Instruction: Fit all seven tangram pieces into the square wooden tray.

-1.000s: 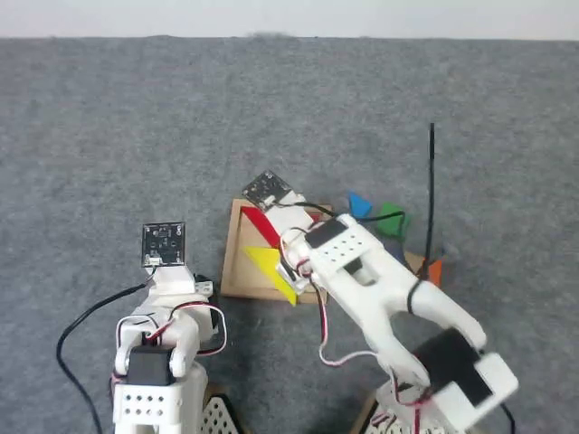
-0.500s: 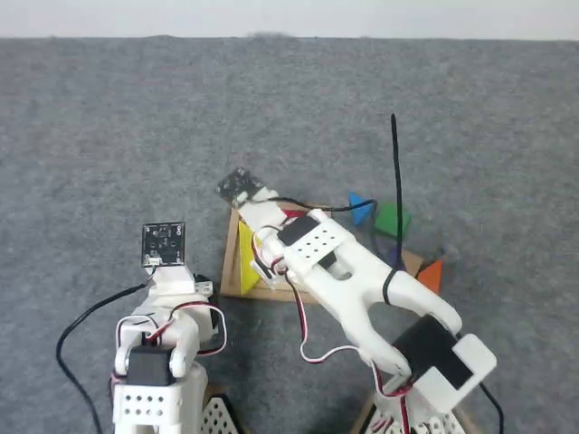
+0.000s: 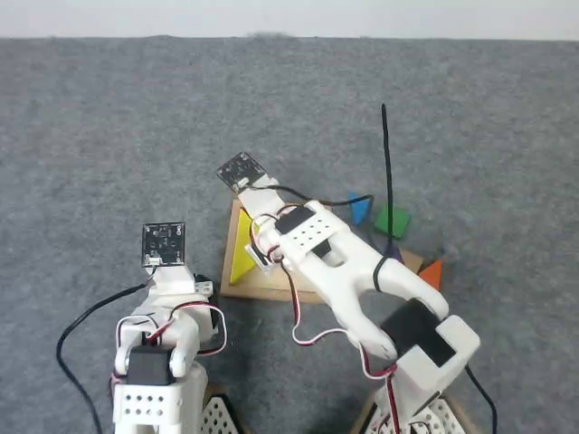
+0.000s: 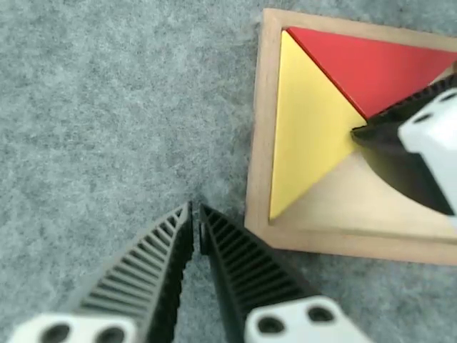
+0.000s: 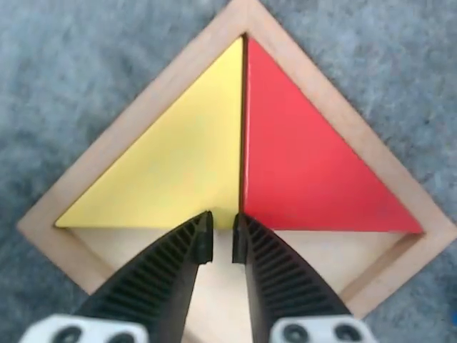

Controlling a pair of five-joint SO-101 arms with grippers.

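right gripper [image 5: 222,236]: fingers parted by a narrow gap, gripping nothing, tips at the inner corner of the yellow triangle, where it meets the red one, in the square wooden tray [image 5: 343,123]. yellow triangle [image 5: 178,171] and red triangle [image 5: 300,171]: flat in the tray, edge to edge, their seam running straight ahead from the gap between the fingertips. left gripper [image 4: 196,214]: fingers pressed together, empty, over the grey mat [image 4: 107,107], tray just beside the tips. blue piece [image 3: 359,208], green piece [image 3: 393,221], orange piece [image 3: 431,271]: loose on the mat outside the tray, apart from both sets of fingers.
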